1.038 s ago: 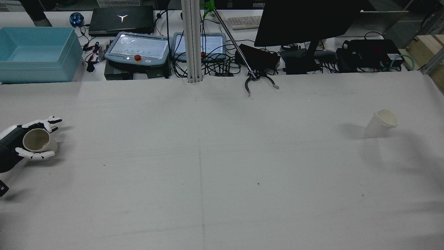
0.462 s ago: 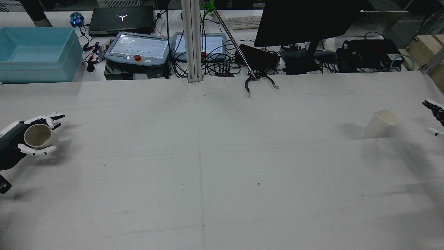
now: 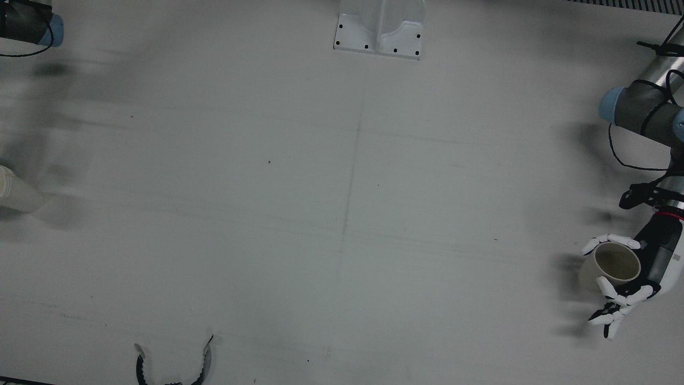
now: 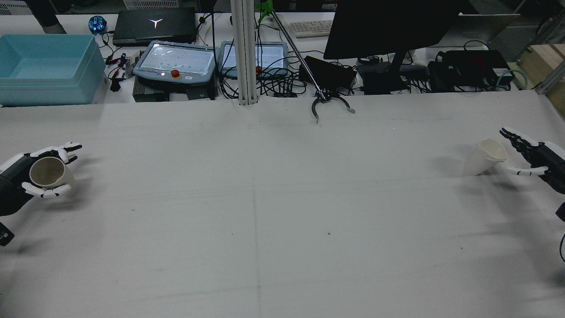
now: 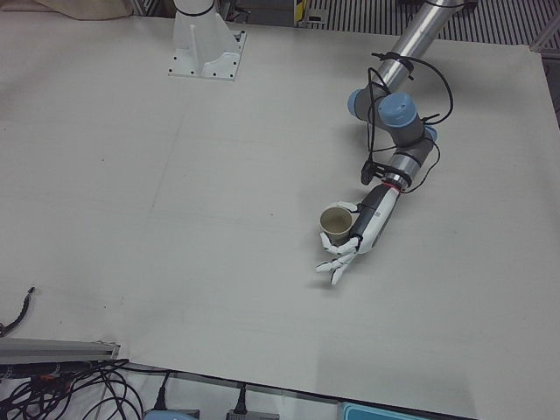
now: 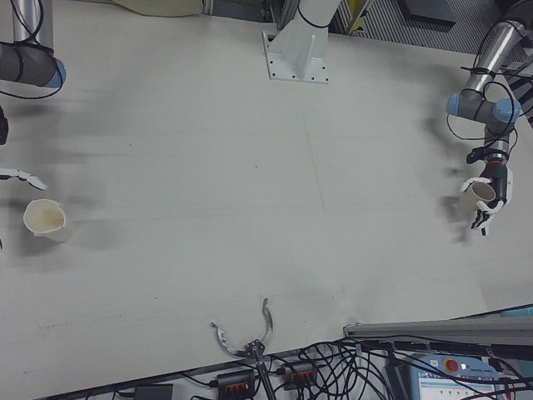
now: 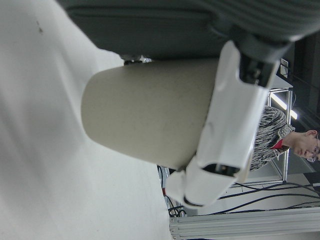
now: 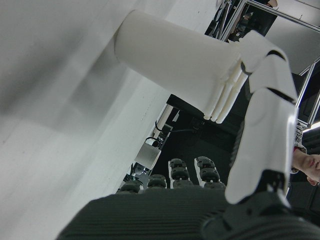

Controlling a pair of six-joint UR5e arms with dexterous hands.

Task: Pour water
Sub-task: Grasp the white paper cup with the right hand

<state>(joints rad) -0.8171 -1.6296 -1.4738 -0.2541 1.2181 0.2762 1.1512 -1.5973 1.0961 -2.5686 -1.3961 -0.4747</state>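
A beige paper cup point(image 4: 48, 173) is in my left hand point(image 4: 17, 176) at the table's left edge, tipped slightly, with the fingers wrapped round it. It also shows in the front view point(image 3: 614, 264), the left-front view point(image 5: 336, 223) and the left hand view point(image 7: 150, 115). A white paper cup point(image 4: 484, 157) stands on the table at the far right, also in the right-front view point(image 6: 46, 220) and the right hand view point(image 8: 175, 60). My right hand point(image 4: 536, 157) is open just right of it, with its fingers point(image 8: 265, 110) spread beside the cup.
A black grabber tool point(image 4: 329, 104) lies at the table's far edge in the middle. Behind it stand a blue bin point(image 4: 48, 66), teach pendants, a monitor and a metal post point(image 4: 245, 53). A white mount plate point(image 3: 379, 27) sits on the robot's side.
My right hand came into view from the right and moved up beside the white cup. My left hand raised the beige cup slightly.
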